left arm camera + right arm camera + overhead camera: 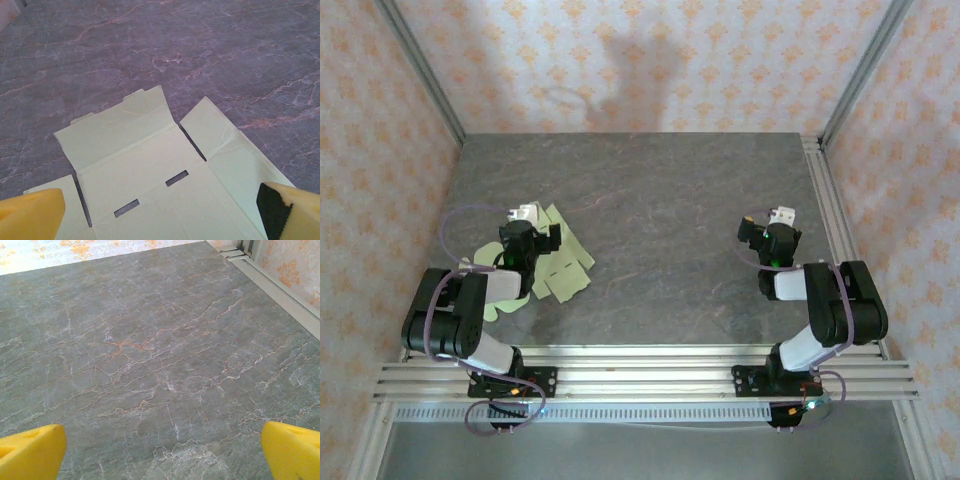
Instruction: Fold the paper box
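Where the overhead camera looks down, the paper box [568,268] lies as a flat, unfolded pale green sheet on the left half of the grey marbled tabletop [670,210], toward the near edge. The left arm [470,300] reaches over it so that its wrist end covers the sheet's left part. The right arm [820,300] stands well apart on the right side, its wrist end over the stone surface. In the left wrist view the left fingers [31,216] appear as two yellow tips at the bottom corners, spread wide and released, with the sheet lying below them; whether they touch it I cannot tell. The paper box [150,165] shows a central panel with two short slots [177,178], a flap with small tabs on its far side, and another flap to the right, parted from the first by a cut. In the right wrist view the right fingers [31,455] are likewise spread wide and released above the tabletop [150,350], with a metal rail [280,287] running along the upper right edge.
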Tool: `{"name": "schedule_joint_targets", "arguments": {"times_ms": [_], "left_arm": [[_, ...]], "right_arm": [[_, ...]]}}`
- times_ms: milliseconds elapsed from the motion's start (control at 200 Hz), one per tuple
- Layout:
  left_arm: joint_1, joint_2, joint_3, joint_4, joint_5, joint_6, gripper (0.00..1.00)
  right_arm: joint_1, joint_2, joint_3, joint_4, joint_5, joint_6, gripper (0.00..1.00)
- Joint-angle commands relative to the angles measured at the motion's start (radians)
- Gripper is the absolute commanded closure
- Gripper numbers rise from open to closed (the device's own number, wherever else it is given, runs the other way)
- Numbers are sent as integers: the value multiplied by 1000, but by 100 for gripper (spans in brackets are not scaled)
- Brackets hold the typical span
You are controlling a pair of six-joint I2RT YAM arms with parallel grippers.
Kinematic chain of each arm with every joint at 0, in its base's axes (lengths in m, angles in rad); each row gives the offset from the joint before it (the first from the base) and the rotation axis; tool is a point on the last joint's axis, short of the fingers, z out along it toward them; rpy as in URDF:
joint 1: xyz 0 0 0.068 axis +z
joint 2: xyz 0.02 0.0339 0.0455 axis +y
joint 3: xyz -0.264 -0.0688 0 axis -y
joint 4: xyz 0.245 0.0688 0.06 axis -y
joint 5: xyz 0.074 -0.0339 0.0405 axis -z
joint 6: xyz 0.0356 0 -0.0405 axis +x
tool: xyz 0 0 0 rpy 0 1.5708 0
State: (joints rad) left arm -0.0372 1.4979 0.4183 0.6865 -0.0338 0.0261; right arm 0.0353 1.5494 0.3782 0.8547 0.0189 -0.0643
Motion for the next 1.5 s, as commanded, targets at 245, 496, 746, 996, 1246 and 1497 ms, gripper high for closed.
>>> {"name": "schedule_joint_targets", "arguments": {"times_ms": [245, 496, 746, 996, 1246, 1497], "left_arm": [[-4, -3, 17, 38, -22, -3, 0], [-4, -2, 17, 38, -23, -3, 0], [-3, -2, 17, 38, -23, -5, 0], [-5, -24, 24, 12, -1, 9, 0], [-38, -242, 141, -387, -84, -92, 0], [-18, -403, 256, -812, -153, -463, 0]], "right_arm": [[-6, 3, 14, 35, 16, 12, 1], [-6, 3, 13, 34, 15, 12, 1], [-6, 3, 14, 33, 15, 12, 1], [-5, -50, -16, 48, 18, 11, 1], [73, -238, 97, -294, 76, -35, 1], [208, -231, 318, -605, -93, 147, 1]]}}
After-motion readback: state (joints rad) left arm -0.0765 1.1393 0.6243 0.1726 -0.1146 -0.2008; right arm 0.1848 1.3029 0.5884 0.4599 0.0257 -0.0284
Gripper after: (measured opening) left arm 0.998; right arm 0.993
